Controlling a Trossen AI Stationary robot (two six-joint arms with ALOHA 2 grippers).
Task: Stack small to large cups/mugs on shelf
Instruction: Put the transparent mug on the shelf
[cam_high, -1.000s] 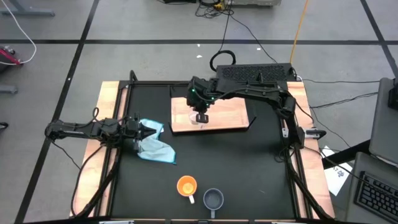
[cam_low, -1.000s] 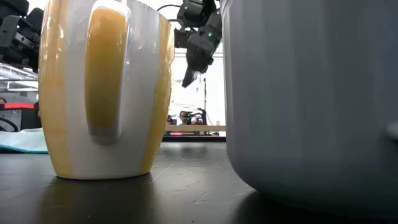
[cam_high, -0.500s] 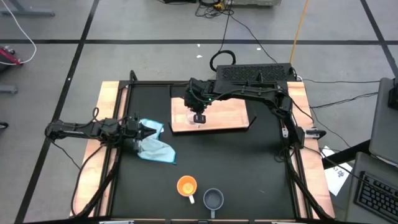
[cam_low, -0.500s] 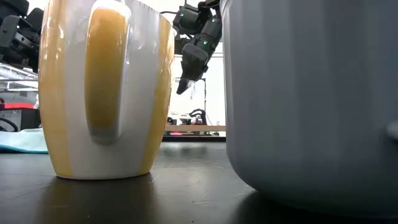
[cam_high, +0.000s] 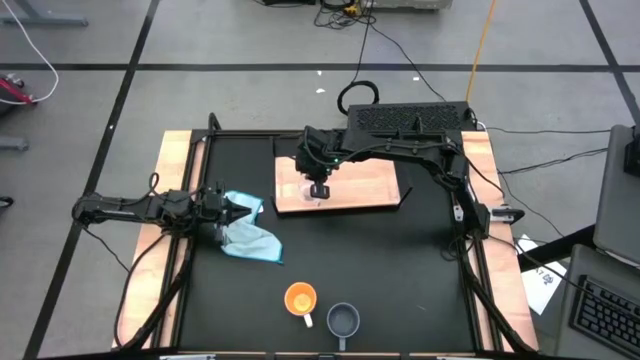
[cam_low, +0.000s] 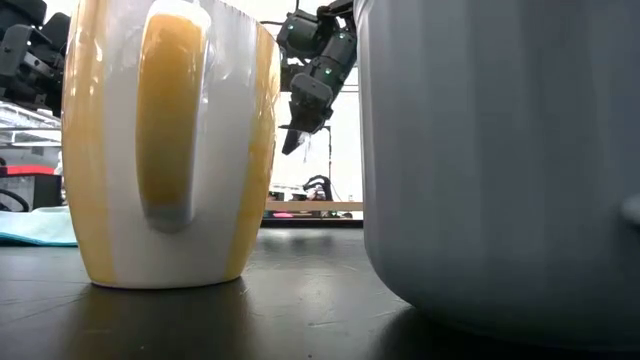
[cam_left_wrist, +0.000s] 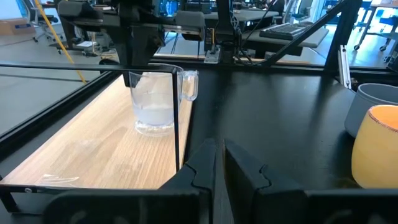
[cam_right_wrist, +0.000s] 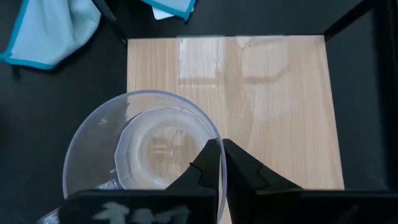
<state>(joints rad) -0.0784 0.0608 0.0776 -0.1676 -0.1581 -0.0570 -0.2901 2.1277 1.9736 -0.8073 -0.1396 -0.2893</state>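
Glass cup: stands upright on the board, toward its 9 o'clock end, under the right gripper.
Right gripper: over the cup, fingers pressed together and poised at the rim on one side; in the right wrist view the tips sit at the wall of the cup. Whether they touch the glass I cannot tell.
Left gripper: parked at 9 o'clock on the table, tips nearly together, empty, just beside the blue cloth.
Orange mug: at 6 o'clock near the table edge, upright, white handle.
Grey mug: touching or just beside the orange mug, at its 4 o'clock, upright.
Handling, cup: likely light, stiff, slick and breakable; thin wall. Best taken by pinching the wall at the rim, one finger inside and one outside, with gentle force.
Handling, mugs: likely heavier ceramic, rigid, glazed and slippery; a rim pinch opposite the handle looks safest, since the handles are narrow.
Stacking order: the glass is already on the board, so the mugs go on top of it.
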